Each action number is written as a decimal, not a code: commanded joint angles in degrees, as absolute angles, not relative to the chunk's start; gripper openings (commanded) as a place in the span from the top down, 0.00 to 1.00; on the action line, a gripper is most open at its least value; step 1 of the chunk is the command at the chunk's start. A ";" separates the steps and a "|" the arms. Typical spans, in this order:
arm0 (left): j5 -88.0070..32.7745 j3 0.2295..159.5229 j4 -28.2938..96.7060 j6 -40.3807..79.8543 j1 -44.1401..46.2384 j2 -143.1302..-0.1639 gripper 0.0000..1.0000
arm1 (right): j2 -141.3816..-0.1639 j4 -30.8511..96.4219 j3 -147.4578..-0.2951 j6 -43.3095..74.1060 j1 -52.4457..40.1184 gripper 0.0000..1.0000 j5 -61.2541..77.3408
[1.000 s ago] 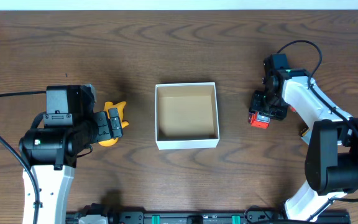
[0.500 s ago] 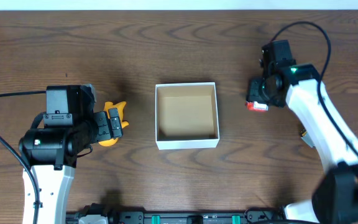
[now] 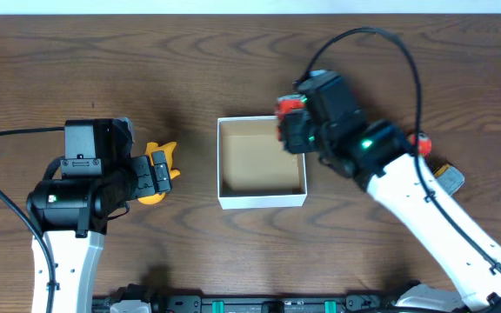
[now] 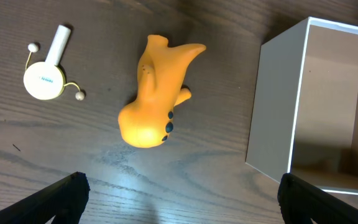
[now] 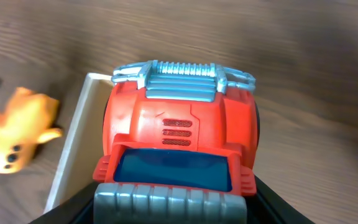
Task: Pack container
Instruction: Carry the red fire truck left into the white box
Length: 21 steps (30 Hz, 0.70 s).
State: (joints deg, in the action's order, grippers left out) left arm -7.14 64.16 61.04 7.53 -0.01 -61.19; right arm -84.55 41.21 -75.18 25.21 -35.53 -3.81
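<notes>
- Container [image 3: 262,201]: a square box with white walls and a brown floor. It sits at mid-table [image 3: 233,52] between the two arms, open side up so toys can be lowered in. Nothing lies in it.
- Load: the red toy truck [image 5: 179,134] is clamped across its sides by the right gripper [image 3: 305,124], whose jaws are about half closed on it. The truck hangs above the container's far right corner, judged to be the approach to a drop.
- Next item: the orange toy [image 4: 154,93] lies on the table near the container's left wall, not touching it.
- Free arm: the left gripper [image 4: 179,198] has its jaws spread wide and holds nothing. It is poised over the orange toy, probably for a pick.
- Writing: the white disc [image 4: 45,76], apart from the orange toy, bears faint blue print too small to read. No other lettering shows.
</notes>
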 commanded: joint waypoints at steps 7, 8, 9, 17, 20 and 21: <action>-7.09 65.04 61.04 7.81 -0.43 -61.10 0.02 | -92.40 40.38 -76.05 39.94 -42.00 0.99 -12.97; -7.09 65.04 61.04 7.81 -0.43 -61.10 0.02 | -93.47 40.71 -76.05 41.36 -42.02 0.99 -12.82; -7.09 65.04 61.04 7.81 -0.43 -61.10 0.02 | -94.50 40.99 -76.05 42.74 -42.02 0.99 -12.73; -7.09 65.01 61.04 7.81 -0.43 -61.10 0.02 | -101.03 41.12 -76.05 45.30 -41.36 0.99 -11.97; -7.09 65.01 61.04 7.81 -0.43 -61.10 0.02 | -102.83 41.19 -76.05 45.30 -40.69 0.99 -10.20; -7.09 65.01 61.04 7.81 -0.43 -61.10 0.02 | -103.50 41.17 -76.05 45.32 -40.45 0.99 -9.78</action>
